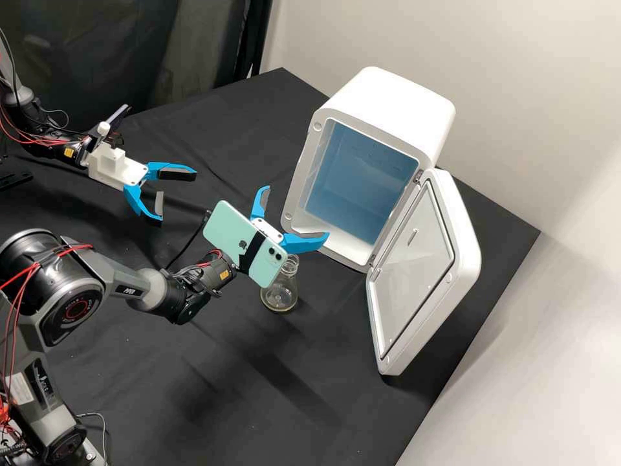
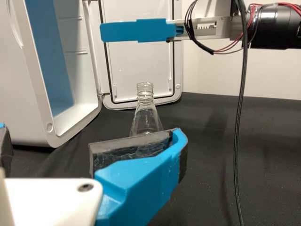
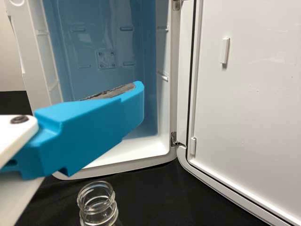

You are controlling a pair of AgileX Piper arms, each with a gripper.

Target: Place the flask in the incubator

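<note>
1. The clear glass conical flask (image 1: pixel 281 290) stands upright on the black cloth-covered bench (image 1: pixel 259 388), just in front of the open mouth of the white box-shaped incubator with a pale blue interior (image 1: pixel 388 103). Nothing holds it, so we judge the task to be at its start.
2. The incubator's white hinged door (image 1: pixel 424 272) is swung aside, so the way into the chamber lies open.
3. The right gripper (image 1: pixel 296 213) hangs just above the flask's threaded neck, apart from it. Its 2 blue fingers are spread wide and grip nothing. A mint-green phone (image 1: pixel 244 243) is strapped to that arm's wrist.
4. The left gripper (image 1: pixel 176 194) is likewise spread wide and empty. It sits well apart from the flask, on the side away from the incubator.
5. The relation that matters is this: the flask's long axis is vertical, mouth up, and it lies below the right gripper, by far the nearer of the 2. We judge that the coming move calls for this gripper to come down so that its fingers pass on either side of the narrow neck.
6. The risk, as we see it, is that a finger striking the rim on the way down could tip the flask. The smooth glass neck may also slip between the pads.
</note>
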